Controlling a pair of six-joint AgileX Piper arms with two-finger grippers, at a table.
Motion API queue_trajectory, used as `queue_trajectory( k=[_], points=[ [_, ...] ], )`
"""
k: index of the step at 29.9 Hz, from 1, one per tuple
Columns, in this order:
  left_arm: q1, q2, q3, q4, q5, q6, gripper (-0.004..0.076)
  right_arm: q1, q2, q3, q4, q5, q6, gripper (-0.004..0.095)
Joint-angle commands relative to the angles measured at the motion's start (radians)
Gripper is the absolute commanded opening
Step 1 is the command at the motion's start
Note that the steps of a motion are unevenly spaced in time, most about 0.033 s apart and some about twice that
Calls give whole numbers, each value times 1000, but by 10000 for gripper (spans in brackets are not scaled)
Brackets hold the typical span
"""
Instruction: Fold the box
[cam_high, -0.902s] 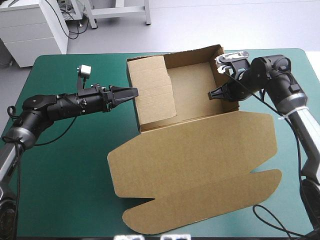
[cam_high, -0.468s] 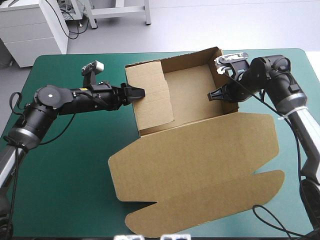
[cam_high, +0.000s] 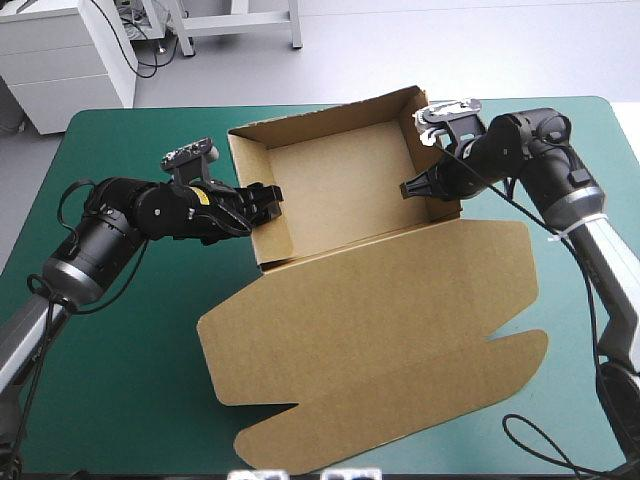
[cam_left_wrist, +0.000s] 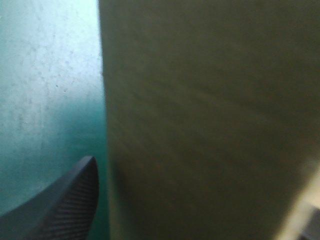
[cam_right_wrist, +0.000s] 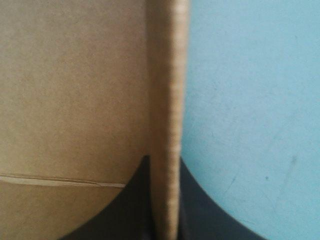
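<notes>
The brown box (cam_high: 340, 185) stands as an open tray at the table's middle back, its wide lid (cam_high: 370, 330) lying flat toward the front edge. My left gripper (cam_high: 268, 197) is at the tray's left wall. In the left wrist view one black finger (cam_left_wrist: 65, 207) stands outside that wall (cam_left_wrist: 210, 120), and the board hides the other finger. My right gripper (cam_high: 408, 188) is shut on the right wall. The right wrist view shows the wall's edge (cam_right_wrist: 167, 100) pinched between both fingers of that gripper (cam_right_wrist: 163, 165).
Bare teal-green cover (cam_high: 120, 360) lies left of the lid and along the right side (cam_high: 590, 400). The lid's scalloped flaps reach close to the table's front edge. The tray's back wall (cam_high: 320, 112) stands near the far edge.
The left inner flap, earlier lying over the tray's floor, now stands up against the left wall. The whole box has slid left. Both grippers moved left with it.
</notes>
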Motion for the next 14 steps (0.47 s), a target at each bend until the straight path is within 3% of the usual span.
queue_trajectory(
  k=[1,7,14],
  points=[
    [-40,-37,-35,45,-49,-88,495,32,-47,-59,19,-65,9,-12],
    [-104,-37,-35,234,-13,-230,495,47,-45,-67,17,-66,9,-12],
    [-120,-37,-35,250,-8,-230,495,47,-45,-67,16,-55,8,-12]
  ],
)
